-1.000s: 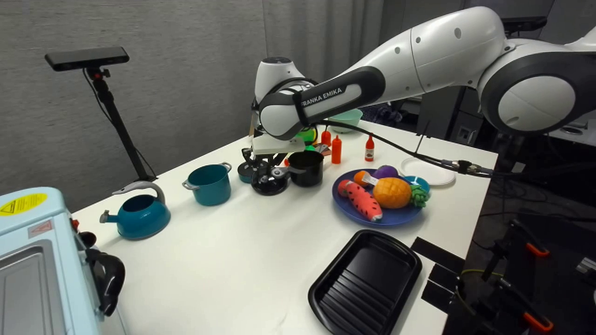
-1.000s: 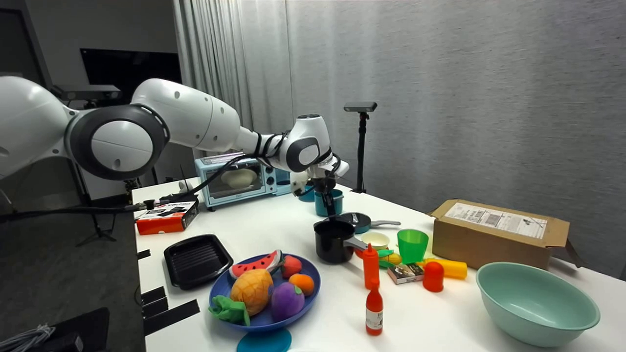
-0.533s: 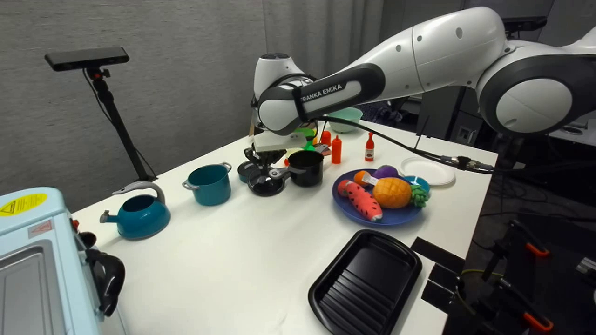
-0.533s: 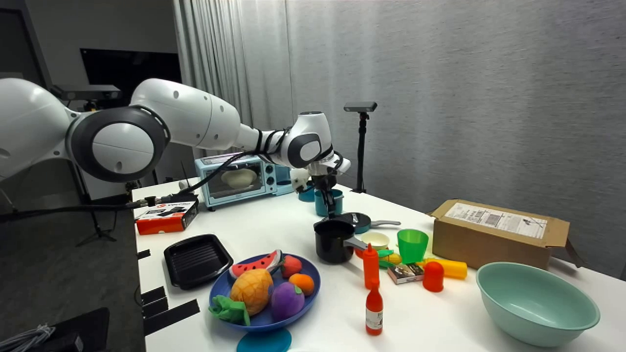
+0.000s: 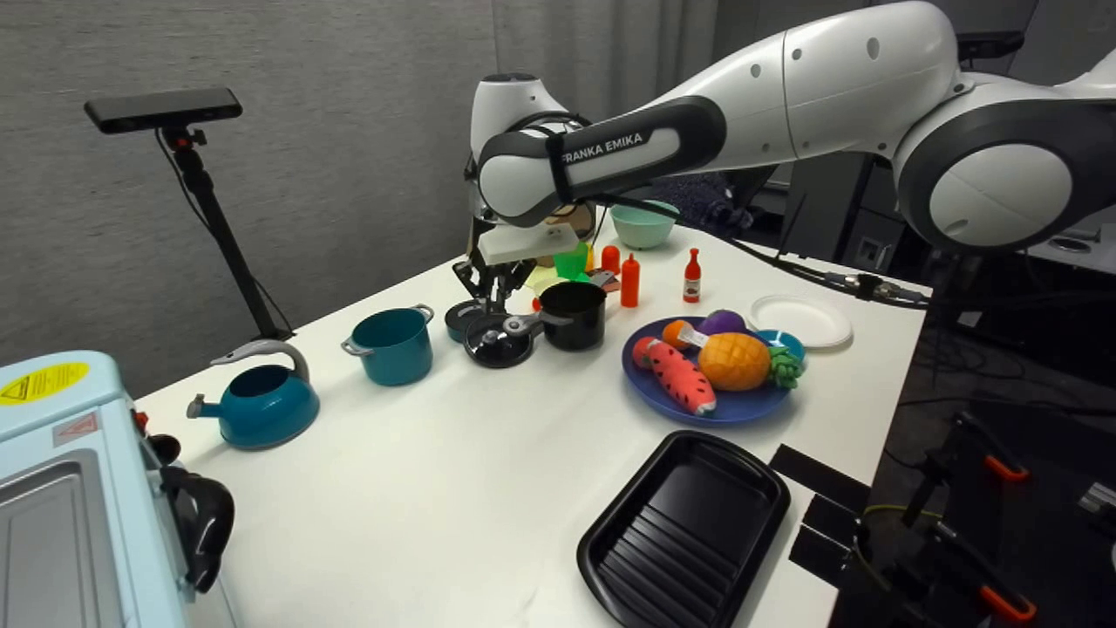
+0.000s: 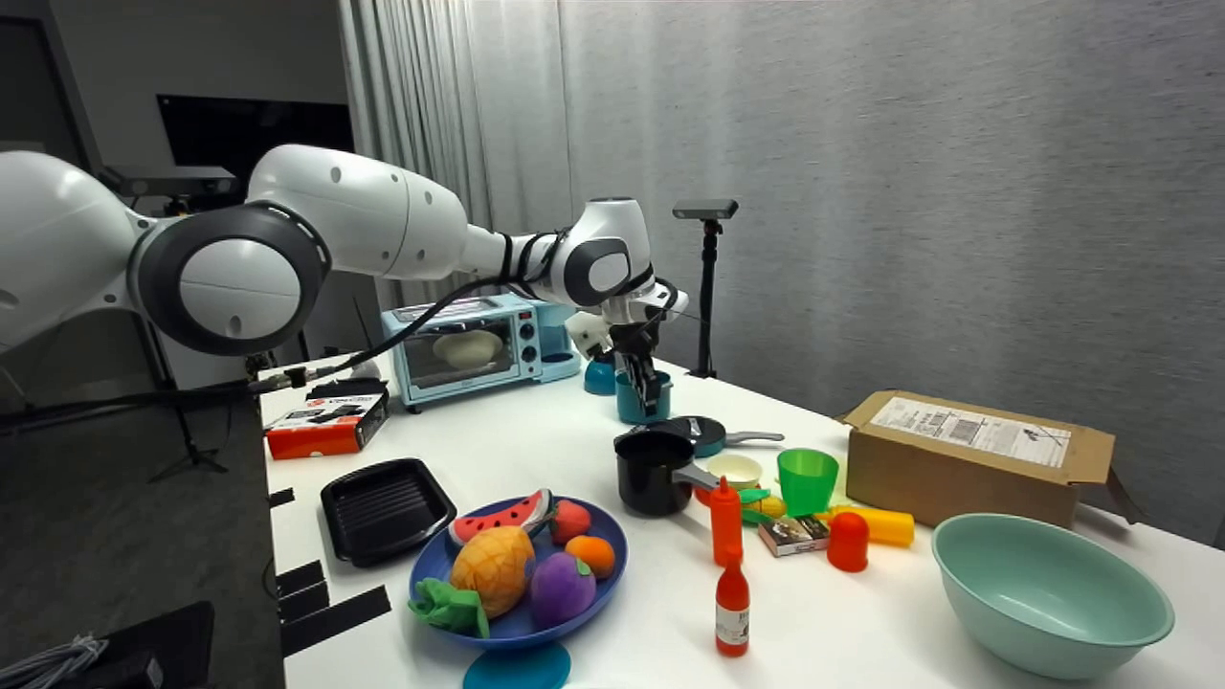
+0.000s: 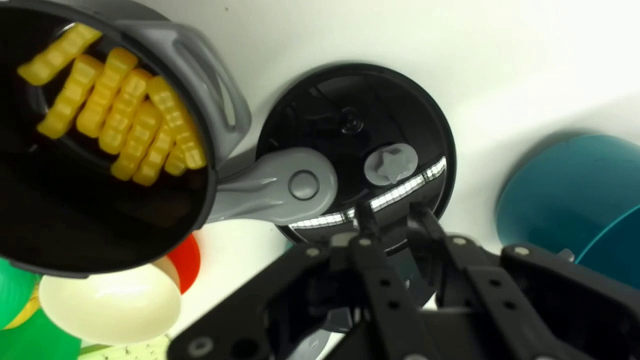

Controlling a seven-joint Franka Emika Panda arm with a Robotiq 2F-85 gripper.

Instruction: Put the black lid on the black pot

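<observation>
On the counter [image 5: 418, 506], in an exterior view, the black lid [image 5: 511, 349] lies flat. In an exterior view, the black pot [image 6: 646, 488] stands upright just beside the lid, seeming to hide most of it. In the wrist view, the claw [image 7: 392, 214] holds nothing, its fingers slightly apart; the lid's knob [image 7: 391, 164] faces up, likely to suit a pinch from above. The round lid has no long axis; a grey handle [image 7: 277, 190] overlaps its 8 o'clock edge, pointing toward 2.
</observation>
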